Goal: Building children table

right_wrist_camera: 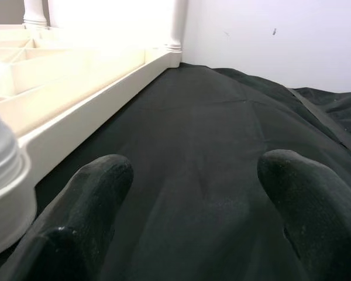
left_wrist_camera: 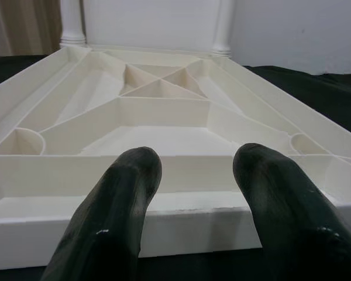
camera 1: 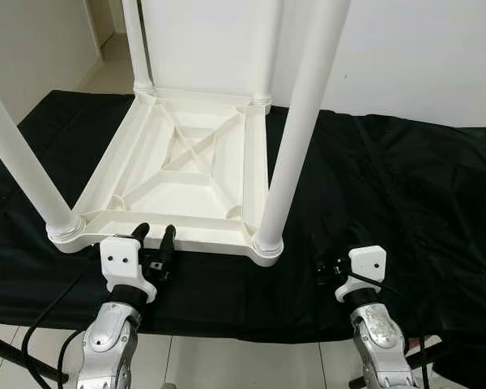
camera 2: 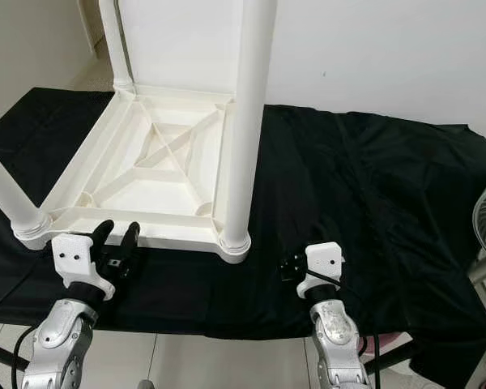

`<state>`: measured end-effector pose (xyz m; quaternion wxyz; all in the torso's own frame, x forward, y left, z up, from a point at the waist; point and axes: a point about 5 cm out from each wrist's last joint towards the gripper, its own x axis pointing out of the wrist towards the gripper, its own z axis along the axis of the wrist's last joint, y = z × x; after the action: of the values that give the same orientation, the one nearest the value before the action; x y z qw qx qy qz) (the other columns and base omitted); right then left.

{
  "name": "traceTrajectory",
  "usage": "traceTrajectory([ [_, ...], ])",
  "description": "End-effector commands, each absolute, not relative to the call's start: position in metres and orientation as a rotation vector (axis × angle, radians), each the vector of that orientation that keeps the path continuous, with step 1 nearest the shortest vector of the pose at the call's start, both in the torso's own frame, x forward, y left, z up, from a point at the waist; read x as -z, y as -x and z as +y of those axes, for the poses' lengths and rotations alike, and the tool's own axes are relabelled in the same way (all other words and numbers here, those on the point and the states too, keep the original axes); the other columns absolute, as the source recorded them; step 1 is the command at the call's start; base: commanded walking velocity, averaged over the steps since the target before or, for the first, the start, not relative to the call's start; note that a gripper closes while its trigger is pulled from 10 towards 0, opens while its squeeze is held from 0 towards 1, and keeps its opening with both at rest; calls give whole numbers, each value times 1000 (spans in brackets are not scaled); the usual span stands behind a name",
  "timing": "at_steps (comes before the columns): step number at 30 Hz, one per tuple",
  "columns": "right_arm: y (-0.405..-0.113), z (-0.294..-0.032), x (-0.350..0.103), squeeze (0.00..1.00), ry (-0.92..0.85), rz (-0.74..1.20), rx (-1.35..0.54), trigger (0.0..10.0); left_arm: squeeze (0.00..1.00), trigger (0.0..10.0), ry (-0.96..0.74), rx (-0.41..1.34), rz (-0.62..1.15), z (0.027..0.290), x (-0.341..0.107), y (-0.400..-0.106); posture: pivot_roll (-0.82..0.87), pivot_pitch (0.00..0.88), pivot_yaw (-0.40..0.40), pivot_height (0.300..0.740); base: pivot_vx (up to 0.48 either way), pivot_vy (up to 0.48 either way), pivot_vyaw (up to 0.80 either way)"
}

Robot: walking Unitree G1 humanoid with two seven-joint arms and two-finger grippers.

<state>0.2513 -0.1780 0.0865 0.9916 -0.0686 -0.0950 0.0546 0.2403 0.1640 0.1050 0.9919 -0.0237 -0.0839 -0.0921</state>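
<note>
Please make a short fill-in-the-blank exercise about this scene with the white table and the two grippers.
1. The white table lies upside down on a ____ cloth.
2. The number of legs standing in its corner sockets is ____.
3. The gripper nearest the table's front edge is the ____ one.
4. The fingers of the right gripper are ____ and hold nothing.

Missing words: black; four; left; open

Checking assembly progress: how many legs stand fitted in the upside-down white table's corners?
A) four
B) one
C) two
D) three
A: the table lies underside up on the black cloth, and a white leg rises from each corner socket, near left, near right, far left and far right.
</note>
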Motion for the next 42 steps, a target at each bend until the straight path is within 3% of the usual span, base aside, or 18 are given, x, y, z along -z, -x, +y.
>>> traceTrajectory([
  [1,-251,-179,-85,0,133,-191,-102,10000,0,10000,52,190,-140,165,-100,-241,3,0,-56,740,0,0,0],
  [10,-245,-194,-80,0,129,-172,27,10000,0,10000,52,191,-133,168,-100,-240,0,0,-51,740,0,0,0],
  [22,-240,-196,-76,0,132,-163,54,10000,0,10000,48,191,-130,168,-100,-239,-3,0,-49,740,0,222,0],
  [31,-221,-208,-55,0,172,-99,76,10000,0,10000,47,185,-127,171,-100,-238,-8,0,-43,740,0,325,0],
  [42,-216,-210,-47,0,189,-70,81,10000,0,10000,15,192,-132,172,-102,-239,-7,0,-32,740,0,0,0],
])
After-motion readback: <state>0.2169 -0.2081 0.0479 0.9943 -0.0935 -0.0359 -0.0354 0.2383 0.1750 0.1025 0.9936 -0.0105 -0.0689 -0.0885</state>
